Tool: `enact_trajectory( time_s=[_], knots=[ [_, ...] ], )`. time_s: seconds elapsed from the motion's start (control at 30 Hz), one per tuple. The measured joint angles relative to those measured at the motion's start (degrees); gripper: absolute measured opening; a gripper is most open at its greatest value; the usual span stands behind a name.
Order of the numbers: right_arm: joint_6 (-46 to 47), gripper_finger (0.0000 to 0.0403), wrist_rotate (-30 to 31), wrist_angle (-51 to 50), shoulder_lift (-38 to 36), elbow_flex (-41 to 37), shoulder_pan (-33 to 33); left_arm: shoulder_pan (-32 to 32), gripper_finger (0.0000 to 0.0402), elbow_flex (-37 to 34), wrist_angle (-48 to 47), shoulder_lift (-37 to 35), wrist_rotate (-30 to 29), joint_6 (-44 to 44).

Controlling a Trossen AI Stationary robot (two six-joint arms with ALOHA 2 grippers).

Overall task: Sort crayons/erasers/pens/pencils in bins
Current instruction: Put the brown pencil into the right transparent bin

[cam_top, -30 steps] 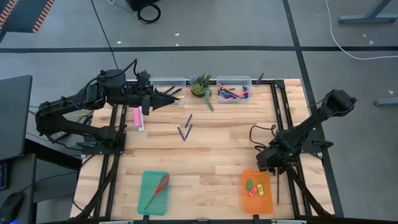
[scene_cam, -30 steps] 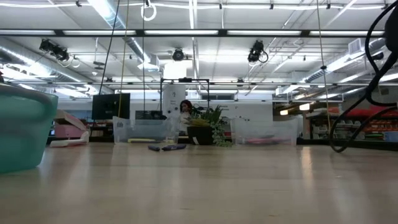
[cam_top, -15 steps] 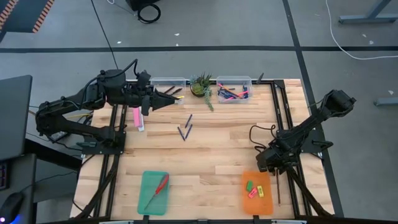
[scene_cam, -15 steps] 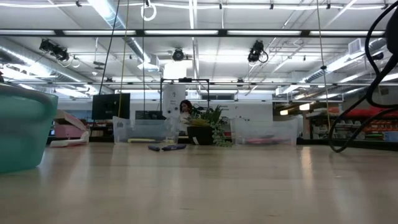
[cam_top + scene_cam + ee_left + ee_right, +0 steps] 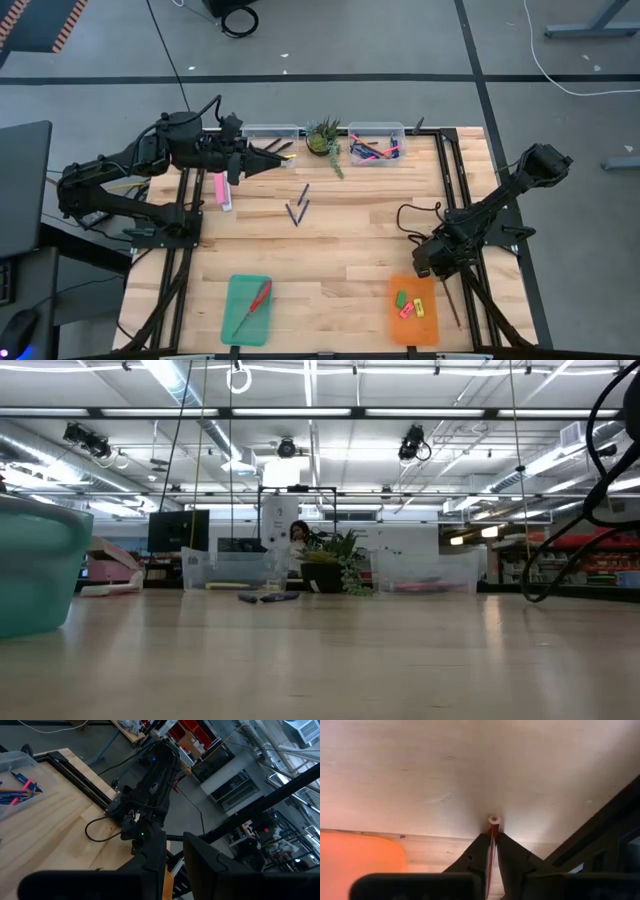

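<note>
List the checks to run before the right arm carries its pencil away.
1. Grip: right tool pinched on the pencil: ok.
2. Pencil clear of the orange tray, beside it: ok.
3. Pencil lifted off the table: cannot tell.
4. Left clear bin already holds dark pencils, so a fitting target: ok.
5. Approach to that bin free: not ok, the left tool sits right at it.

Orange tray (image 5: 414, 310) near the table's front holds 3 small erasers (image 5: 409, 303): green, yellow, pink-red. 2 clear tubs (image 5: 377, 144) sit at the back w/ pens (image 5: 366, 150) inside; dark pencils (image 5: 297, 208) lie mid-table.
</note>
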Motion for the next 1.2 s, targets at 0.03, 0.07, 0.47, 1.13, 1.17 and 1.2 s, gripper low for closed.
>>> enact_trajectory(
  time_s=[0.03,0.07,0.47,1.13,1.17,1.2],
  knots=[
    [-0.3,0.0031,0.1,-0.1,0.0,0.0,0.0,0.0,0.0072,0.0,0.0,0.0,0.0,0.0],
    [-0.6,0.0027,0.1,-0.1,0.0,0.0,0.0,0.0,0.0073,0.0,0.0,0.0,0.0,0.0],
    [-8.5,0.0023,11.7,-11.9,0.3,7.5,-3.5,0.0,0.0068,0.0,0.0,0.0,0.0,-0.3],
    [-44.9,0.0014,27.8,-20.4,0.1,25.4,-33.8,0.0,0.0057,0.0,0.0,0.0,0.0,-1.5],
    [-46.8,0.0014,27.0,-21.2,0.1,25.6,-35.0,0.0,0.0057,0.0,0.0,0.0,0.0,-1.5],
    [-48.2,0.0015,25.6,-22.0,0.1,25.7,-36.1,0.0,0.0057,0.0,0.0,0.0,0.0,-1.5]
  ],
)
